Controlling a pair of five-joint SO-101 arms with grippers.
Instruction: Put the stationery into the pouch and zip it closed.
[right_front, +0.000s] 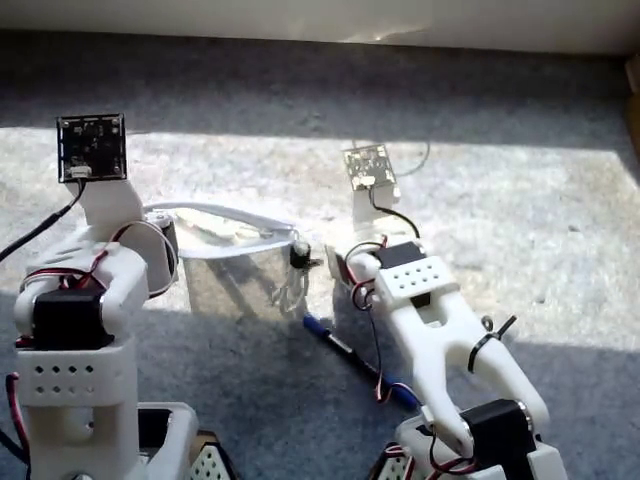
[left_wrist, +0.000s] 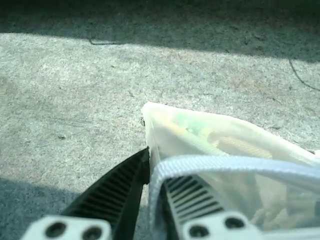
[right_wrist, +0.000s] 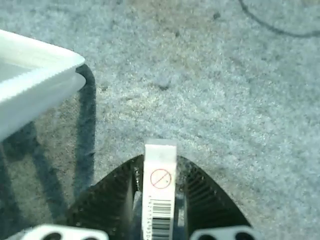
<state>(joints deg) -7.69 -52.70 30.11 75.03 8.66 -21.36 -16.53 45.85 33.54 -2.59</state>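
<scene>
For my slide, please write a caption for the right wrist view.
Right claw grips a white labelled item near the pouch.

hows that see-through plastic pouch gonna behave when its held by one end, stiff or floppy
Probably floppy: the translucent plastic zip pouch has thin see-through walls, and its top edge bows in the high view. It is likely light for its size, since the left hand holds it by just one end. Its smooth film may slip in a loose grip.
</scene>
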